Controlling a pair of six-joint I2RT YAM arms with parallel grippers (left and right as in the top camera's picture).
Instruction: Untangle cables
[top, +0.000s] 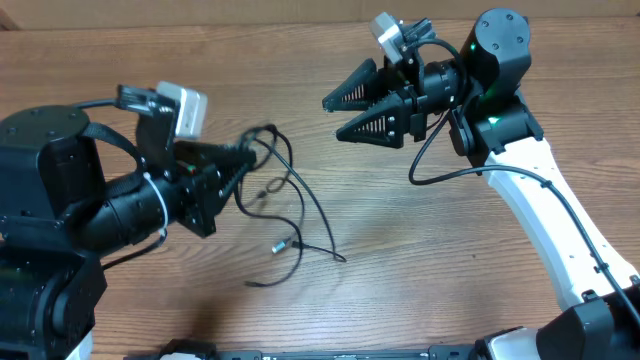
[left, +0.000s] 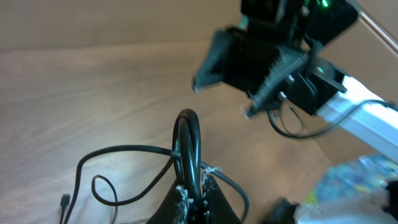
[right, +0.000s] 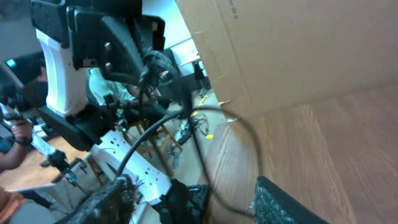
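Left claw clamped shut on the cables trailing over the counter; right claw wide open, well apart from them.

The right gripper has two black fingers of triangle shape, with fine ribs on the inner faces. Just behind the gripper there is a small grey-white camera on a black bracket. Further behind the gripper comes a round black joint with a green light, and after it a white link. A thin black wire makes a loop from the black part to this link. Opposite the gripper, the left arm is mostly black. It has a white left camera and a white tie around the wrist.
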